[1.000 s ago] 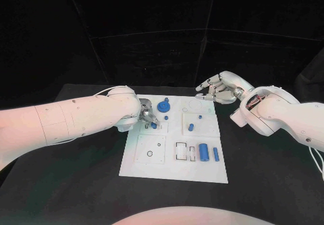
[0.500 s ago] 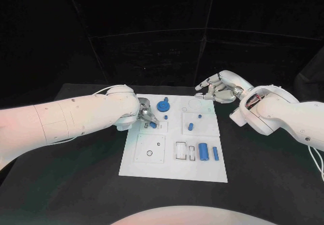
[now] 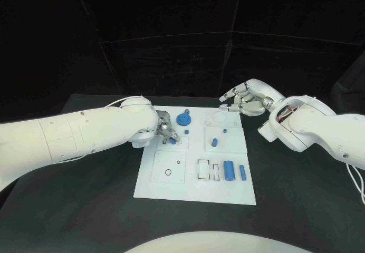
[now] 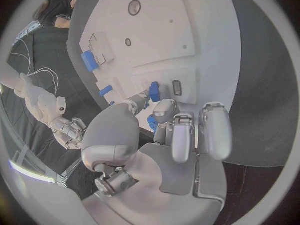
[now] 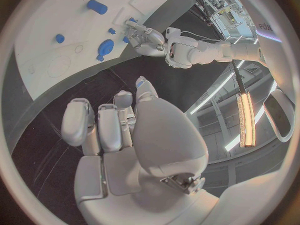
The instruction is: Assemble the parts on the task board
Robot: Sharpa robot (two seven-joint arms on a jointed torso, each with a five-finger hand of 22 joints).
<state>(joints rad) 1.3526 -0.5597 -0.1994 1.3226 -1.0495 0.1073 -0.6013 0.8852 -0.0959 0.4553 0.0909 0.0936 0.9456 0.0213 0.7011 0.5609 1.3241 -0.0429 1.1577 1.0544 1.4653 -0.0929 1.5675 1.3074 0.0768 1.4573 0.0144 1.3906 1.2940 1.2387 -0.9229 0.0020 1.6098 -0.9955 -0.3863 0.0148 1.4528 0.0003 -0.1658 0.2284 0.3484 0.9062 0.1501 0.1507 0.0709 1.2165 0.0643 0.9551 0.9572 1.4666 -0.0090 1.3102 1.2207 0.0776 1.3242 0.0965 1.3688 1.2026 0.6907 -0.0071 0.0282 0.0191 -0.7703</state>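
the white task board (image 3: pixel 194 184) lies in the middle of the black table (image 3: pixel 76 211), long side running away from the robot. nearest on it, on the right half, a thick blue cylinder (image 3: pixel 229 170) lies flat with a thinner blue pin (image 3: pixel 243 173) just beside it on the right, both next to a pair of rectangular outlines (image 3: pixel 204 169). to their left is a square panel (image 3: pixel 169 167) with a small ring and a dot marked on it. further back, a short blue peg (image 3: pixel 215 141) lies on the right half, and a smaller blue stud (image 3: pixel 225 130) stands beyond it.

at the board's left edge the left hand (image 3: pixel 165 132) hangs low over the surface, fingers curled together around a small blue part (image 3: pixel 172 140); in the left wrist view the fingertips (image 4: pixel 164 108) are around this blue piece (image 4: pixel 154 91), not yet closed on it, as it sits on the board next to a small dark slot (image 4: pixel 177 87). just past the hand a round blue gear-like part (image 3: pixel 183 119) sits on the board.

beyond the far right corner, the right hand (image 3: pixel 245 101) hovers over the table just off the board, holding nothing, with its fingers (image 5: pixel 80 120) loosely bent and apart.
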